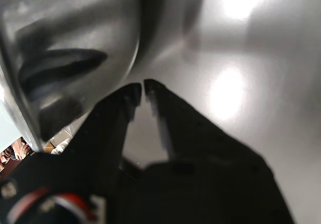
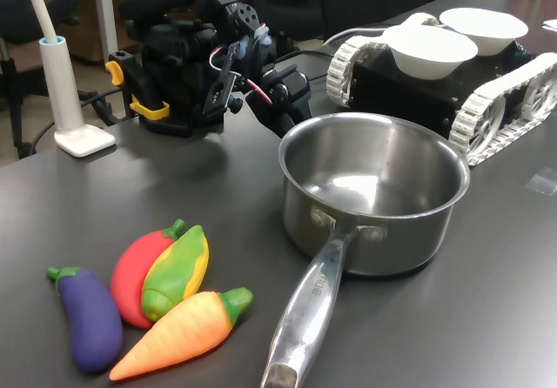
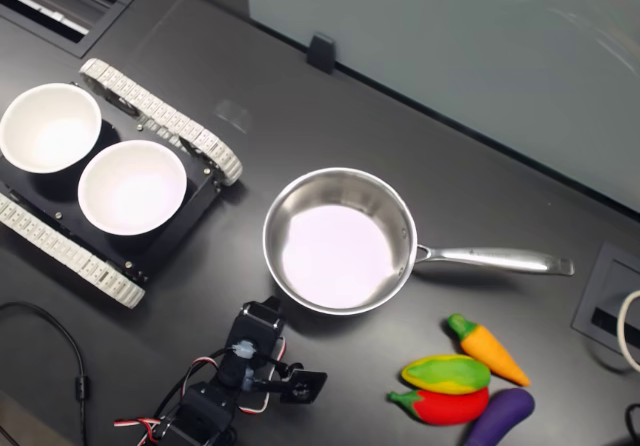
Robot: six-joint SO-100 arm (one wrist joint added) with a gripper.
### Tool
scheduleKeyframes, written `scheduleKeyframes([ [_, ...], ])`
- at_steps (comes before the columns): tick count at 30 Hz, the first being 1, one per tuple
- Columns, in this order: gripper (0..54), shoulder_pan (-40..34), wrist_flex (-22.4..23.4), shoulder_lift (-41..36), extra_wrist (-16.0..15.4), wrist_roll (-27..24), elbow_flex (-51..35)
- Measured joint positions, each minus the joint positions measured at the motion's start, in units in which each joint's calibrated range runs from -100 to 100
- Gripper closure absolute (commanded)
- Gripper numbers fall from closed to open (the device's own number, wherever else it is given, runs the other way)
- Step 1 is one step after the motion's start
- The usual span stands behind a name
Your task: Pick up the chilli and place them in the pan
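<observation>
Red chilli (image 2: 135, 266) with a short green stem, lying on the dark surface (image 2: 487, 318) in a small huddle of toy vegetables, well apart from the steel pan (image 2: 374, 192). Not yet picked up, to judge by where it rests. Touching it, and partly lying over it, a green-and-yellow corn toy (image 2: 177, 272); just beside these, a purple aubergine (image 2: 85, 317) and an orange carrot (image 2: 178, 336).

Seen from above in the second exterior view: chilli (image 3: 445, 405) tucked under the corn (image 3: 446, 373), carrot (image 3: 488, 351) on the pan's side of the group, aubergine (image 3: 498, 417) nearest the surface's edge at the second exterior view's bottom right.

Pan (image 3: 340, 241) upright near the middle of the surface, bare shiny floor, nothing inside. Long handle reaching toward the vegetables without touching them.

Black claw (image 1: 140, 91) low beside the pan's outer wall, on the side away from the handle. In the wrist view, tips almost meeting, only a thin slit between them, nothing held. Same claw (image 2: 291, 101) in the first exterior view just behind the pan's far rim.

Further out, two white bowls (image 3: 90, 156) riding on a tracked vehicle (image 3: 160, 121) toward the far end of the surface. White lamp base (image 2: 83, 136) at the first exterior view's left.

Whole task seemingly ahead: reach, grasp, carry, drop in the pan.
</observation>
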Motion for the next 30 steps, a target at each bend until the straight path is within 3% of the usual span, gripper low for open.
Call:
scheduleKeyframes([
  [7,53.6,-1.7,2.5,0.0,-0.3,1.3,0.0],
  [30,53.6,-1.7,2.6,0.0,0.0,1.4,0.0],
])
